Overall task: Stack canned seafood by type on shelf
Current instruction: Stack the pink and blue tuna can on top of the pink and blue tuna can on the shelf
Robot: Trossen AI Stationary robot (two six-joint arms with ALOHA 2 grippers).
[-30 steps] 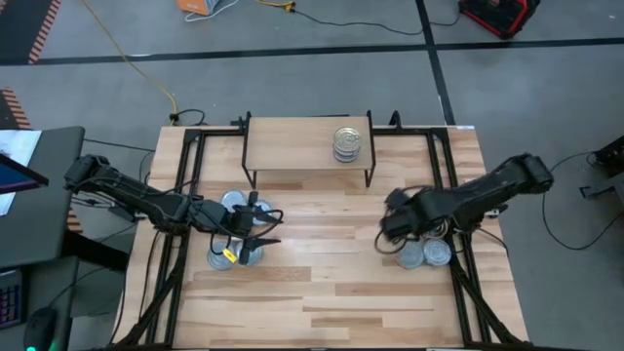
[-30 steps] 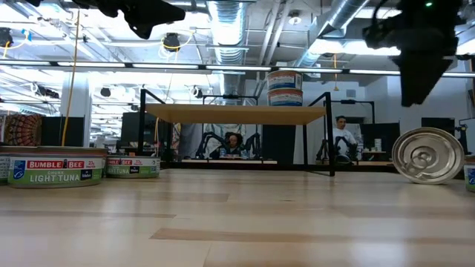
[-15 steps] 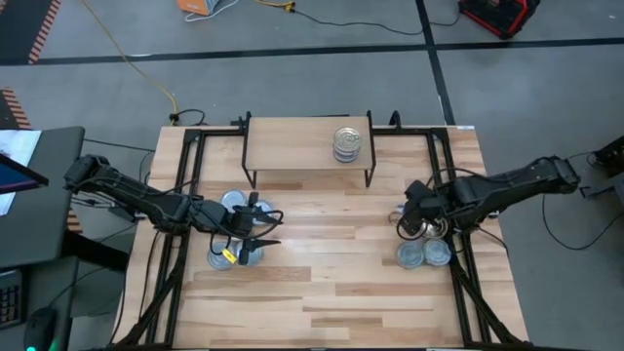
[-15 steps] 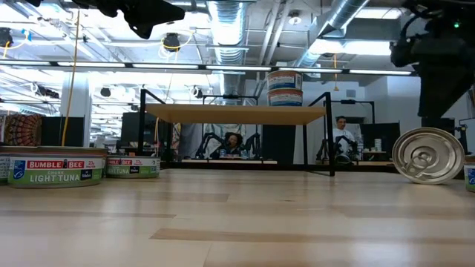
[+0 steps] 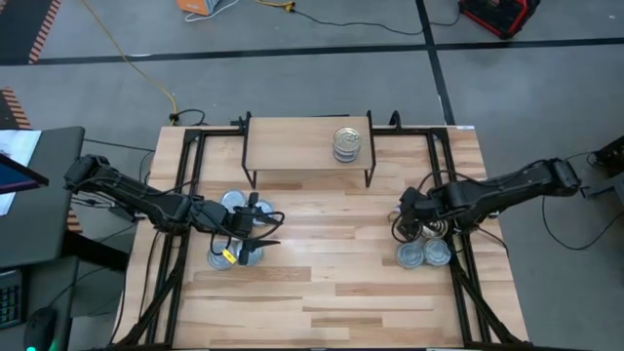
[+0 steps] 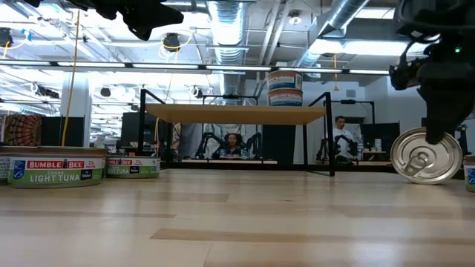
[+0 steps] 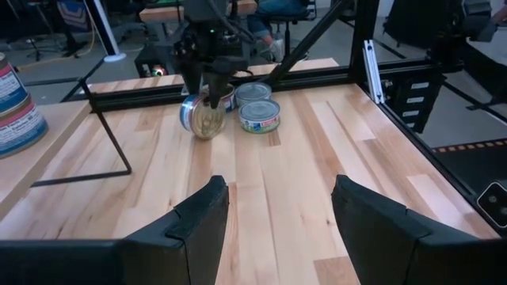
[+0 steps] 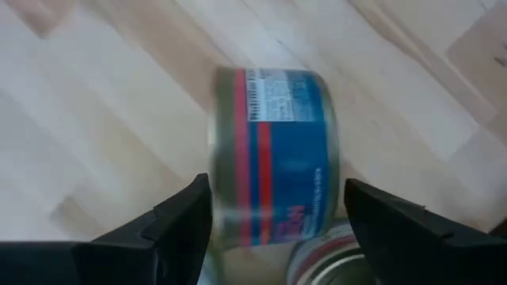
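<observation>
Right of the shelf (image 5: pixel 307 143) and toward the bench's (image 5: pixel 331 292) front, the right gripper (image 5: pixel 410 211) hangs over a tin on its edge (image 6: pixel 427 156), jaws wide, either side of it, not gripping. Two flat tins (image 5: pixel 423 254) lie just beyond it, nearer the front. On the shelf's right end sits a stack of tins (image 5: pixel 347 142). In front of the shelf's left end, the left gripper (image 5: pixel 268 228) waits with jaws open beside a cluster of tins (image 5: pixel 234 202).

We see wood table (image 5: pixel 322 292): shelf (image 5: pixel 292 146) at back edge, tins (image 5: pixel 424 255) near right edge, more tins (image 5: pixel 234 202) toward left edge.
</observation>
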